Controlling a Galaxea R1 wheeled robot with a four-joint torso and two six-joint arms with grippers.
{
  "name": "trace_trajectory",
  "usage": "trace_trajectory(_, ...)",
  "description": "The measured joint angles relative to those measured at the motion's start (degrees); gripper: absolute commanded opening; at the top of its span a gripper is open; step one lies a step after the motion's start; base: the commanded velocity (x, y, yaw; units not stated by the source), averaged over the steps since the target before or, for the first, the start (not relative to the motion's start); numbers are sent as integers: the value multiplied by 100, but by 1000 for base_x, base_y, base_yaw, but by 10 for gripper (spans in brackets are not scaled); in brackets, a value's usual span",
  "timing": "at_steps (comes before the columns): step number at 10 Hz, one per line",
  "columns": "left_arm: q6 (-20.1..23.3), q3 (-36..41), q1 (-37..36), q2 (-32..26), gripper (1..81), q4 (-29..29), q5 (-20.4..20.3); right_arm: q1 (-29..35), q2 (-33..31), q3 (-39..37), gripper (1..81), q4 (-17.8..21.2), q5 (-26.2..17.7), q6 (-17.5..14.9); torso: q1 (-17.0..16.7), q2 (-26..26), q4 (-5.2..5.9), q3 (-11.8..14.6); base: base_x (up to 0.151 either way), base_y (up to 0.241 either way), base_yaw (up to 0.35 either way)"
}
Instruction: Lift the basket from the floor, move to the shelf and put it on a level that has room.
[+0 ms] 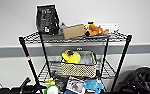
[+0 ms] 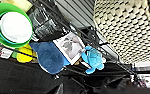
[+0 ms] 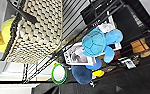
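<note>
The cream woven basket (image 1: 78, 67) rests on the shelf's (image 1: 126, 50) second level (image 1: 108, 71), a black wire grid, toward its middle. A yellow plush and a pale item lie inside it. Its woven wall looms large in the left wrist view (image 2: 126, 30) and the right wrist view (image 3: 38, 30), with both wrists low in front of the rack. My left arm's dark gripper (image 1: 24, 83) rises at the lower left, apart from the basket. The right gripper (image 1: 141, 80) sits dark at the lower right, also apart from it. Clutter and my arms leave the floor hidden.
The top tier carries a black bag (image 1: 47, 18), a brown carton box (image 1: 73, 31) and an orange plush (image 1: 94, 30). Below the basket lie a green bowl (image 2: 12, 25), a blue turtle plush (image 3: 96, 42) and a picture card (image 2: 69, 46). A pale wall stands behind.
</note>
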Motion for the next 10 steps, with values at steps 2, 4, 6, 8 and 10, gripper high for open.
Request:
trace_trajectory(2,2,-44,649,82,811,218,-212,-536,11,-16,811,-102,28,2,0,-2,0,5,0,0,0)
trace_trajectory(4,2,-201,1354,265,811,489,-468,-1080,123,-156,811,-196,50,0,-2,-5,0,6,0,0,0)
trace_trajectory(6,2,-466,2043,525,811,802,-789,-1631,396,-411,811,-411,91,-23,-4,-7,0,9,0,0,0)
trace_trajectory(8,0,-837,2642,890,811,1106,-1093,-2147,824,-696,811,-774,121,-43,-6,-9,0,11,0,0,0)
trace_trajectory(10,2,-1298,3151,1312,811,1404,-1363,-2601,1176,-940,811,-1182,149,-48,-6,-9,0,13,0,0,0)
